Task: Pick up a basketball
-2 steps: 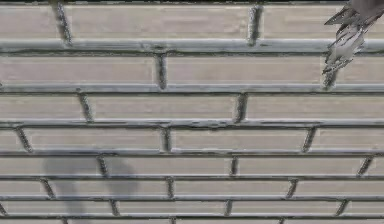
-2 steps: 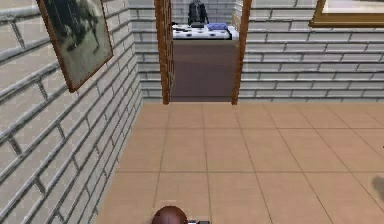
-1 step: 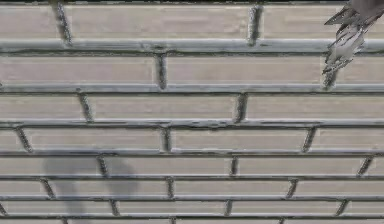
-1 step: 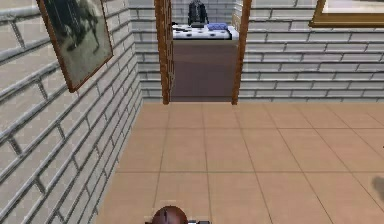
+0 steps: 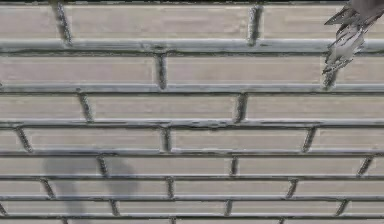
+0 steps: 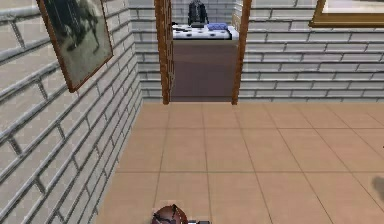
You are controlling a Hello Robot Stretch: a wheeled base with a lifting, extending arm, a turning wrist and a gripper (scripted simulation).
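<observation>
Currently: a basketball-like ball lies at the arm side view's bottom edge with the gripper beside it; hold unconfirmed.
Arm side view: a round brown-orange ball (image 6: 168, 214) with dark seams, consistent with a basketball, sits at six o'clock, cut by the bottom edge. A dark part taken for the gripper (image 6: 190, 218) lies just at its three o'clock; I cannot tell the state of its fingers or whether it holds anything. Tan tiled floor (image 6: 250, 150) runs up to a wood-framed doorway (image 6: 165, 50) at twelve o'clock, with a white unit (image 6: 205, 33) seen through it. A framed picture (image 6: 78, 35) hangs on the brick wall (image 6: 60, 140) at ten o'clock, and another frame (image 6: 350, 12) hangs at one o'clock. Forward view: pale brickwork (image 5: 190, 110) stands close ahead, with grey spiky leaves (image 5: 350, 40) at two o'clock.
</observation>
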